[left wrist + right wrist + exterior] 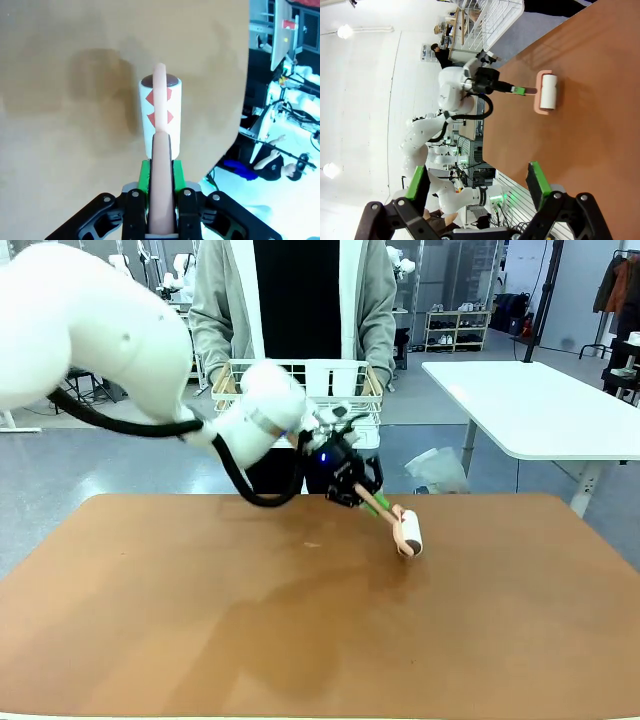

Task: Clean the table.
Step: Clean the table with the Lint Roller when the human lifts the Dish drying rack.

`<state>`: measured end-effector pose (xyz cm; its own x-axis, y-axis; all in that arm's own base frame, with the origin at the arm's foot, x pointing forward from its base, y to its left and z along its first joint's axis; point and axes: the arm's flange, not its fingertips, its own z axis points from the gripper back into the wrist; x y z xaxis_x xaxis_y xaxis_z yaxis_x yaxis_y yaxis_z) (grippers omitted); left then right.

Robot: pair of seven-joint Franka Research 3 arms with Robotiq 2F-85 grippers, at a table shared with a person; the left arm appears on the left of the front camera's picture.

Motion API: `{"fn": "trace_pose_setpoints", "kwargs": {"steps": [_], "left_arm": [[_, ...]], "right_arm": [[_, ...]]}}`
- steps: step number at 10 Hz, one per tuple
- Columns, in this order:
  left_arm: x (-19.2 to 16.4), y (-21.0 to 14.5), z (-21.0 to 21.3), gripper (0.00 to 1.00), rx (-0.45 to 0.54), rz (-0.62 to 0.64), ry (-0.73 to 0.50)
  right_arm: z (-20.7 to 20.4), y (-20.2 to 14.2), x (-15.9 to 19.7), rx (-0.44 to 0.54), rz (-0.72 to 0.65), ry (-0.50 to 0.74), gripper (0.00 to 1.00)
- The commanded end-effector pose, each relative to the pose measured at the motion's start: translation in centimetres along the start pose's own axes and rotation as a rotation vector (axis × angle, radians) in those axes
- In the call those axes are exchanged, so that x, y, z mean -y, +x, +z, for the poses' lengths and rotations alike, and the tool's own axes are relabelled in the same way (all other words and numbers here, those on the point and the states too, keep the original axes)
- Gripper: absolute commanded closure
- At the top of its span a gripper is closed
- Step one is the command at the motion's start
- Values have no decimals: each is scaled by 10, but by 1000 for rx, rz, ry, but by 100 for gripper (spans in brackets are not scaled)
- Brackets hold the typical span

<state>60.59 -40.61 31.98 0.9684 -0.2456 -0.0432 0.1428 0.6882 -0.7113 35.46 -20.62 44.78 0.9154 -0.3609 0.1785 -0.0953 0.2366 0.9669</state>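
Where the front view looks across it, the table [200,630] fills the lower half of the picture: a smooth, matte reddish-brown top with rounded far corners and faint darker patches near its middle. The left gripper [372,498] reaches over the far middle of it, clamped on the peach handle of a lint roller [408,532], whose white roll rests on the top. Beyond the far edge a person [295,300] stands behind a white wire basket [300,390], and a white table [540,405] stands to the right. The left wrist view looks down the handle between the green pads [145,175] and adds red diamond marks on the roll and its dark end cap. The right wrist view takes the roller from the side and shows the right gripper [476,182] with its fingers wide apart, holding nothing.
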Motion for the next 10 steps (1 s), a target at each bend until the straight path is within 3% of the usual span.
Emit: {"fn": "trace_pose_setpoints", "kwargs": {"steps": [1,2,5,7,9,10], "left_arm": [[78,-19,70,79,-25,-35,132],[99,-30,99,79,-1,-45,190],[95,-44,127,79,4,-22,233],[50,-85,193,79,19,4,463],[-15,-170,295,79,149,84,657],[-47,-214,324,79,169,147,731]], "right_arm": [[0,-2,-4,7,-9,17,0],[0,-2,-4,7,-9,17,0],[0,-2,-4,7,-9,17,0],[0,-2,-4,7,-9,17,0],[0,-2,-4,7,-9,17,0],[0,-2,-4,7,-9,17,0]]}}
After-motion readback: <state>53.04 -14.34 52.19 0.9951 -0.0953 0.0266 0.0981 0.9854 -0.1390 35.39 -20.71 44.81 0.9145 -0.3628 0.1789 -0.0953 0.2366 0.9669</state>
